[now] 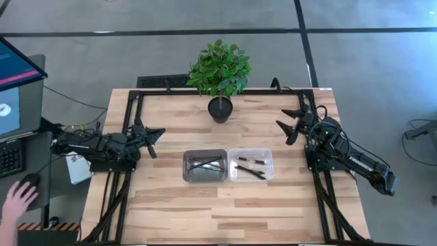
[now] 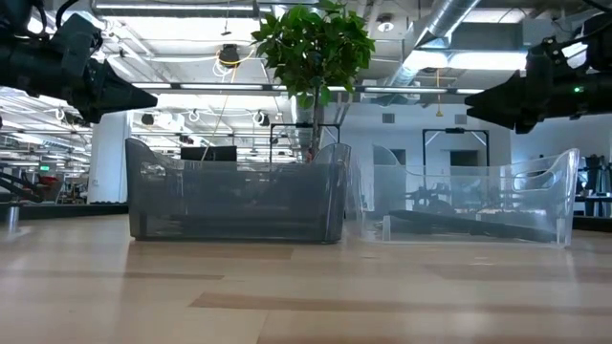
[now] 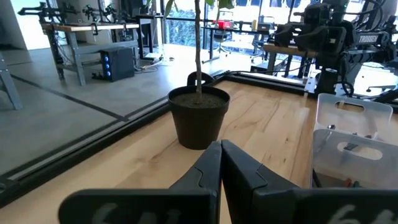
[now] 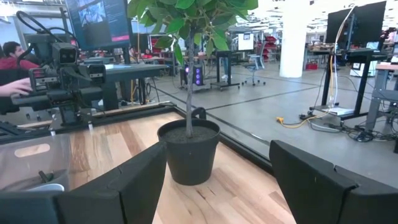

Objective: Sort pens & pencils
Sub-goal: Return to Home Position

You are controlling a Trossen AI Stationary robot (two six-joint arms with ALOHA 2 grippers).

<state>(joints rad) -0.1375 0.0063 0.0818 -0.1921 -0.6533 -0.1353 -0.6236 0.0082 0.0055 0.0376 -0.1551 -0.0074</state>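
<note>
Both arms hover above the table and hold nothing. My left gripper is at the table's left edge, shut, with its fingertips meeting. My right gripper is near the far right corner, open, its fingers wide apart. The thin brownish pencils lie on the floor of the grey tray at the table's middle. The black pens lie in the clear tray right beside it. In the low view the grippers hang high above both trays.
A potted plant stands at the middle of the far edge, between the two grippers. The black frame runs along the table's edges. A person's hand and a monitor are off the table to the left.
</note>
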